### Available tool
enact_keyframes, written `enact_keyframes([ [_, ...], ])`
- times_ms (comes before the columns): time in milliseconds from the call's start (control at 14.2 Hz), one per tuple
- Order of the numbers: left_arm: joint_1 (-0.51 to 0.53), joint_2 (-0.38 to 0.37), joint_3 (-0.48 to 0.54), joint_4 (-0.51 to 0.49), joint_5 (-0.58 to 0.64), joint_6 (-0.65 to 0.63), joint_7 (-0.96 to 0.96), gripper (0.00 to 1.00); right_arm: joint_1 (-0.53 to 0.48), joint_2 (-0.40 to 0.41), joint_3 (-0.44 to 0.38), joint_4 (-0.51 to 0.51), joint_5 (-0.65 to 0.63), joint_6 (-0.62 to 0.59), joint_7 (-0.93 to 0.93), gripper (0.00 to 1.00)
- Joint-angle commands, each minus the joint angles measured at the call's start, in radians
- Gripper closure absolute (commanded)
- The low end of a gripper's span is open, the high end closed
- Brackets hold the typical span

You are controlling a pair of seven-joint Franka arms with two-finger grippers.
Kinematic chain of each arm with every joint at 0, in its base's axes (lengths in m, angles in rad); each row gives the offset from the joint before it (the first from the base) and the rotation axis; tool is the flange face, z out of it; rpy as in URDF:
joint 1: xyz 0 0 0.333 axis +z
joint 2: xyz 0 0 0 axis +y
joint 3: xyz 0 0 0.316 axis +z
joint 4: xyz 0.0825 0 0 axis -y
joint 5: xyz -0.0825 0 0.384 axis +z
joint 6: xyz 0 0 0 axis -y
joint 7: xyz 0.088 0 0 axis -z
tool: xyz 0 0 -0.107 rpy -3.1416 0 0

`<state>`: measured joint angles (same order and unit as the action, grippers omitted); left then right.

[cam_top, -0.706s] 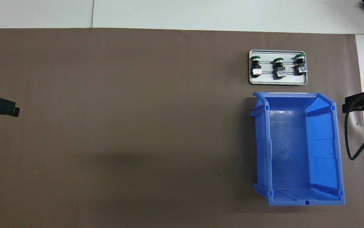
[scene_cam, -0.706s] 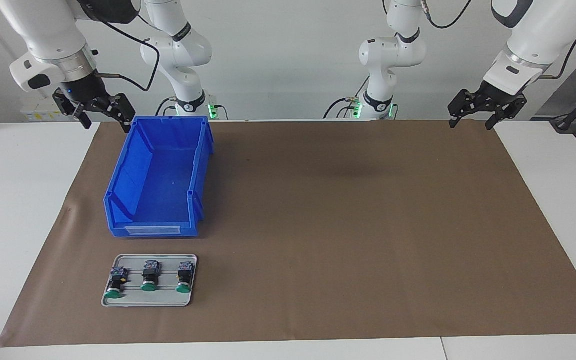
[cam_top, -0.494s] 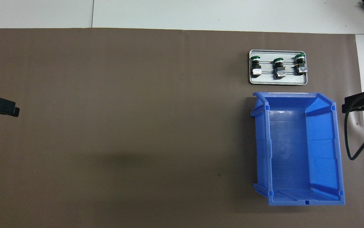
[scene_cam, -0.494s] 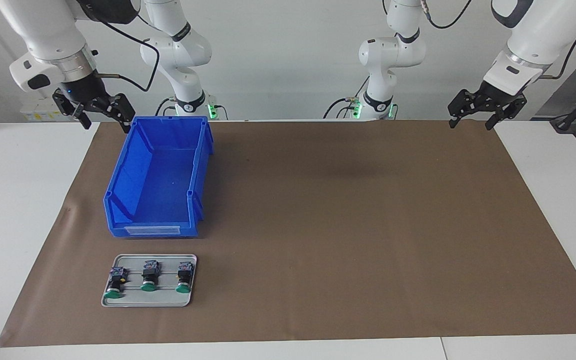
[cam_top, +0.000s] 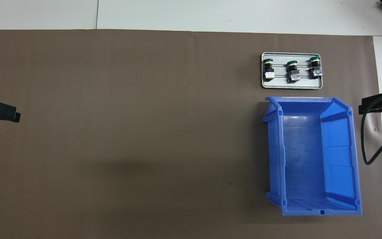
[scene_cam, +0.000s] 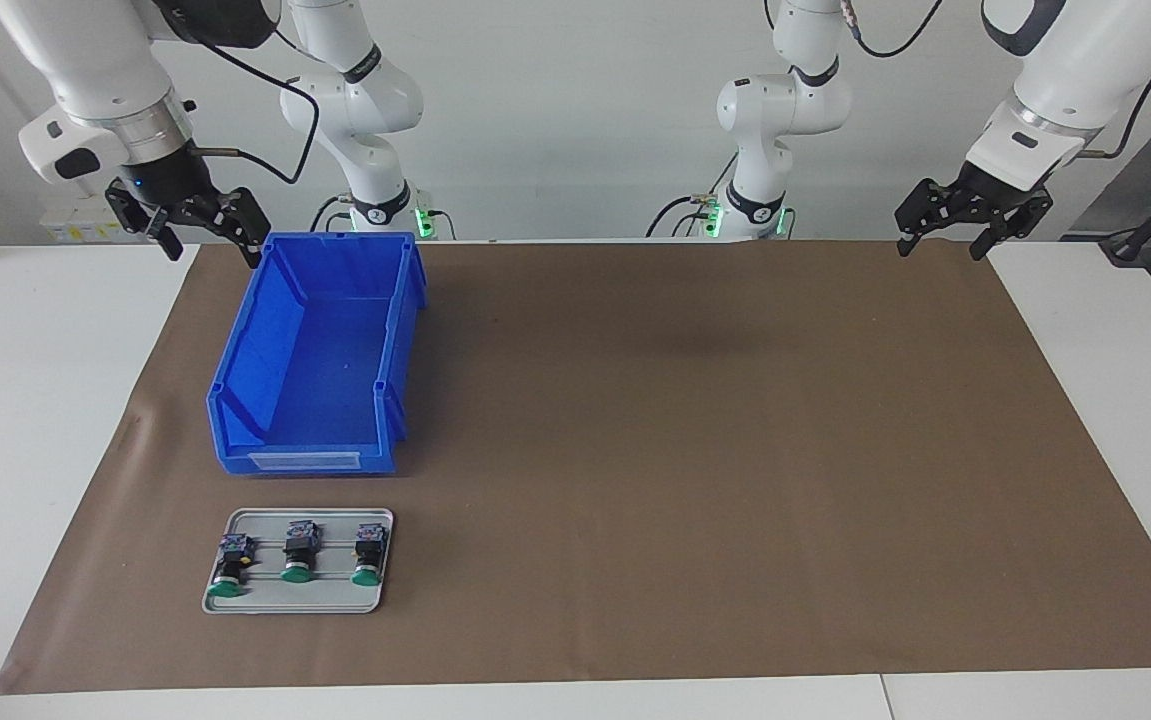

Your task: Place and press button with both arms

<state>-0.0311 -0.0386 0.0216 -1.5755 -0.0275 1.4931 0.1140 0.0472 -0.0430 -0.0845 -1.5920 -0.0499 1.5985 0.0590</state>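
Three green-capped buttons lie side by side on a small grey tray (scene_cam: 295, 598), farther from the robots than the blue bin: one (scene_cam: 230, 566), one (scene_cam: 298, 555) and one (scene_cam: 368, 556). They also show in the overhead view (cam_top: 292, 70) on the tray (cam_top: 292, 85). My right gripper (scene_cam: 212, 240) is open and empty, up in the air beside the bin's near corner, over the mat's edge (cam_top: 376, 105). My left gripper (scene_cam: 940, 240) is open and empty, waiting in the air over the mat's corner at the left arm's end (cam_top: 1, 113).
An empty blue bin (scene_cam: 265, 340) stands on the brown mat (scene_cam: 685, 450) at the right arm's end, between the robots and the tray; it also shows in the overhead view (cam_top: 275, 149). White table borders the mat.
My right gripper has edged very slightly over the mat's edge. Nothing else has moved.
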Motion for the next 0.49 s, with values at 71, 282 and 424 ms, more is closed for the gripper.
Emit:
enact_keyframes([
  [71, 0.011, -0.026, -0.006, -0.031, -0.009, 0.012, 0.004, 0.0, -0.01, 0.064, 0.0, -0.023, 0.031, 0.203, -0.07, 0.0],
  [282, 0.011, -0.026, -0.006, -0.031, -0.009, 0.013, 0.004, 0.0, -0.012, 0.223, 0.0, 0.03, 0.071, 0.369, -0.071, 0.0],
  [424, 0.011, -0.026, -0.006, -0.031, -0.009, 0.013, 0.004, 0.0, -0.009, 0.346, 0.002, 0.061, 0.084, 0.484, -0.071, 0.0],
])
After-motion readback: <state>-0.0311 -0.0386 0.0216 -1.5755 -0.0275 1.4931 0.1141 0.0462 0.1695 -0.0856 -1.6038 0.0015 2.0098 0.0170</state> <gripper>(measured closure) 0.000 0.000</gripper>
